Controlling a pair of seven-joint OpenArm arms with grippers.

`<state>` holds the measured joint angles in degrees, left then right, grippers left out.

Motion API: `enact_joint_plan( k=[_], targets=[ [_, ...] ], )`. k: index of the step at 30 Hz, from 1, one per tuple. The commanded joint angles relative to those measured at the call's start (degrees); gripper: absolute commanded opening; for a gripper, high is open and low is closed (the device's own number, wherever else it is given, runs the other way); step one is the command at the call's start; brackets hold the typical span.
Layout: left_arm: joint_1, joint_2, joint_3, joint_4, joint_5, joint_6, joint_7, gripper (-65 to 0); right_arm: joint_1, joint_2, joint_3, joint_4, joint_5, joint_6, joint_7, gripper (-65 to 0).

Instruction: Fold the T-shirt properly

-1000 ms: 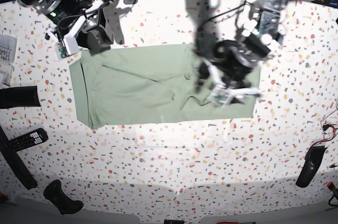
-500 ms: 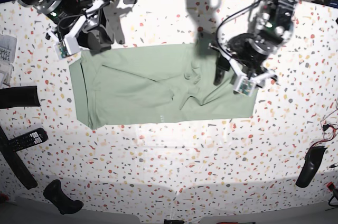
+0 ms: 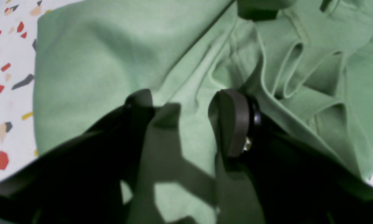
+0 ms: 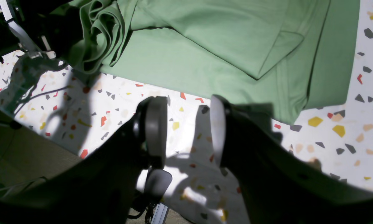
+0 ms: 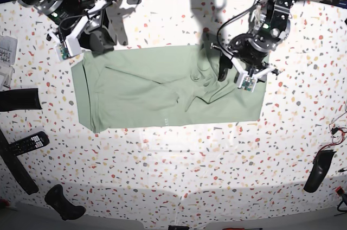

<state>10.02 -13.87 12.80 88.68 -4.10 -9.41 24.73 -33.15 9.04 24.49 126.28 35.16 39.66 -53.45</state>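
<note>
T-shirt (image 5: 157, 89): lies spread across the far middle of the terrazzo counter (image 5: 179, 176), bunched and creased at its right end.
Change: left end effector (image 3: 186, 124) has come down closer to the cloth at that right edge, leaving the bunch unflattened.
Left end effector: spread, gripping nothing.
Right end effector (image 4: 186, 130): parted, empty, above bare counter beside the shirt's corner.
Writing: small white mark (image 5: 167, 121), unreadable.

One T-shirt (image 5: 162, 86) lies on one speckled table (image 5: 179, 170) — two grippers, left gripper (image 5: 234, 74) and right gripper (image 5: 97, 30) — plus one remote control (image 5: 28, 143).
</note>
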Motion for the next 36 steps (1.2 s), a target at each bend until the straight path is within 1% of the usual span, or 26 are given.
enact_joint_plan(
  k=[1,4,12,14,17,19,22,24,28,35,36],
  targets=[
    [-0.59,-0.28,0.02,2.10,-0.79,-0.02,1.01,-34.1,0.00,0.33,0.20,0.92,1.07,0.34,1.33,-42.8],
    [-0.81,-0.26,0.02,4.94,-3.96,-0.09,2.01,-34.1,0.02,0.33,0.20,0.92,1.07,0.34,1.33,-42.8],
    [0.37,-0.26,0.55,4.17,-2.97,-0.22,2.60,-33.9,0.00,0.31,0.20,0.92,1.07,0.34,1.33,-42.8],
    [0.63,-0.28,0.87,4.17,-2.84,-0.24,2.86,-30.4,0.00,0.33,0.20,0.92,1.07,0.34,1.31,-42.8],
    [0.26,-0.26,0.87,4.17,-3.02,-0.22,5.22,-22.6,0.00,0.33,0.20,0.92,1.09,0.34,1.31,-42.8],
    [0.11,-0.24,0.87,4.17,-3.10,-0.20,6.32,-20.7,-0.02,0.33,0.20,0.92,1.07,0.34,1.31,-42.8],
    [-0.04,-0.26,0.85,4.33,-4.61,-0.22,6.32,-20.7,-0.02,0.33,0.20,0.92,1.07,0.34,1.31,-42.8],
    [-0.52,-0.28,0.85,5.07,-4.57,-0.20,6.49,-20.7,-0.02,0.33,0.20,0.92,1.07,0.34,1.31,-42.8],
    [-2.47,-0.28,0.85,9.33,-4.59,-0.20,8.39,-20.7,0.00,0.33,0.20,0.92,1.07,0.34,1.31,-42.8],
    [-4.85,-0.31,0.85,15.47,-4.55,-0.20,8.72,-20.7,0.02,0.35,0.20,0.92,0.81,0.34,1.38,-42.6],
    [-5.01,-0.28,0.85,15.98,-4.57,-0.17,8.74,-20.7,0.22,0.35,0.20,0.92,0.83,0.34,1.46,-41.1]
  ],
)
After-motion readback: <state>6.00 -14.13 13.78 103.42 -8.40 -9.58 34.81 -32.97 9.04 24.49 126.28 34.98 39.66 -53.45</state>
